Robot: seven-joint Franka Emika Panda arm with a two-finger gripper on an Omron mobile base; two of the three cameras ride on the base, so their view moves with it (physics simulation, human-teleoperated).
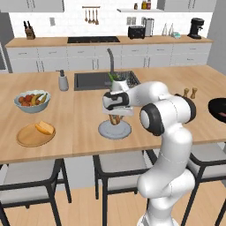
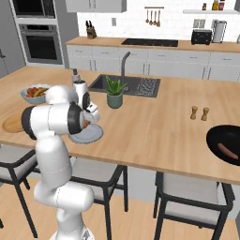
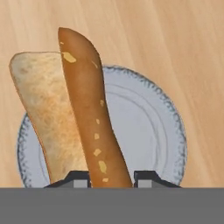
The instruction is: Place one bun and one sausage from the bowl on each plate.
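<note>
My gripper [image 1: 115, 118] hangs just above the pale grey-blue plate [image 1: 114, 130], shut on a bun [image 3: 83, 109]. The bun stands upright between the fingertips [image 3: 146, 177], its brown crust and pale cut face towards the hand camera, with the plate [image 3: 148, 127] right under it. Another bun [image 1: 44, 128] lies on the tan wooden plate [image 1: 31, 137] at the left. The black bowl [image 2: 225, 140] sits at the far right of the counter, and one sausage [image 2: 227, 151] lies in it.
A grey bowl of fruit [image 1: 32, 100] stands behind the wooden plate. Beside the sink [image 1: 95, 80] are a soap dispenser [image 1: 63, 80] and a potted plant [image 2: 114, 93]. Salt and pepper shakers [image 2: 199, 113] stand near the black bowl. Stools line the counter's front edge.
</note>
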